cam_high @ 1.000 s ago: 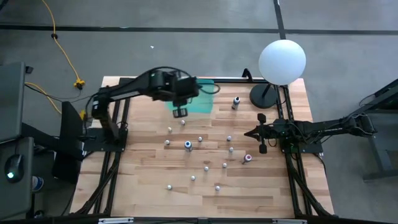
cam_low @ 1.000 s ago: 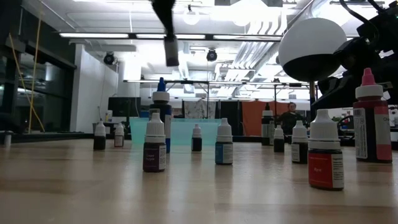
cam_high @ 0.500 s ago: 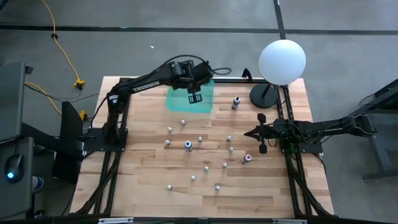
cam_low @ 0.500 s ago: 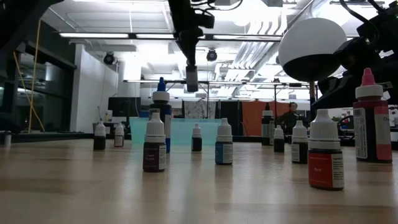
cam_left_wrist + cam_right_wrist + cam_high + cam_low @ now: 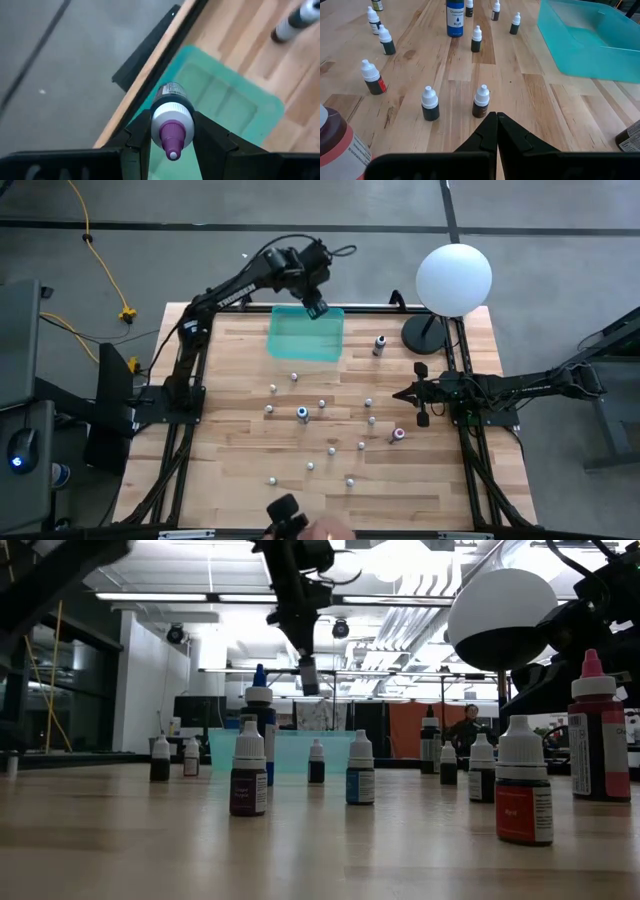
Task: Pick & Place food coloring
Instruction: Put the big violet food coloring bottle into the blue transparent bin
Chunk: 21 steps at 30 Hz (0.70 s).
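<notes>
Small dropper bottles [image 5: 360, 769] upright across the wooden table [image 5: 300, 840]; teal bin [image 5: 290, 752] behind; claw [image 5: 309, 675] overhead

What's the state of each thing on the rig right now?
left gripper: shut on a purple-tipped bottle, above the bin's far edge
right gripper: shut, empty
bin: empty
loose bottles: upright, capped
lamp: upright

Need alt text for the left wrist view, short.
The left tool grips a small food coloring bottle with a white cap and purple tip, held above the teal tray at the wooden table edge. Grey floor lies beyond.
</notes>
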### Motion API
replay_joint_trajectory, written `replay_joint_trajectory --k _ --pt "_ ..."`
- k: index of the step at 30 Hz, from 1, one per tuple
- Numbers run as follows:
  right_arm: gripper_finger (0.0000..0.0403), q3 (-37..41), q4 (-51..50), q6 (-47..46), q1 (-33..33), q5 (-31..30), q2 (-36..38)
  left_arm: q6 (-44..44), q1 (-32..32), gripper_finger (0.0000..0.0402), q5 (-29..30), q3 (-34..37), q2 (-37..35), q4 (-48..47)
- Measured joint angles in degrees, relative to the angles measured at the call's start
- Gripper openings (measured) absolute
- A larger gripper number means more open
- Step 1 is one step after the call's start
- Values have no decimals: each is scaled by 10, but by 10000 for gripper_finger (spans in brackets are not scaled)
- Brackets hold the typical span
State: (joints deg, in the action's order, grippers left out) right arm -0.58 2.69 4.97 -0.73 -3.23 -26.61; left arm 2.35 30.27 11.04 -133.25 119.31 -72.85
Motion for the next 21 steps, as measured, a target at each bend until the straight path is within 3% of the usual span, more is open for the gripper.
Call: replay_joint_trajectory --k 9,21 --pt "0 0 0 0 0 0 0 -56 15 104 -65 -10 66 6" --pt "0 0 1 0 0 0 0 -28 -16 104 -24 -11 133 47"
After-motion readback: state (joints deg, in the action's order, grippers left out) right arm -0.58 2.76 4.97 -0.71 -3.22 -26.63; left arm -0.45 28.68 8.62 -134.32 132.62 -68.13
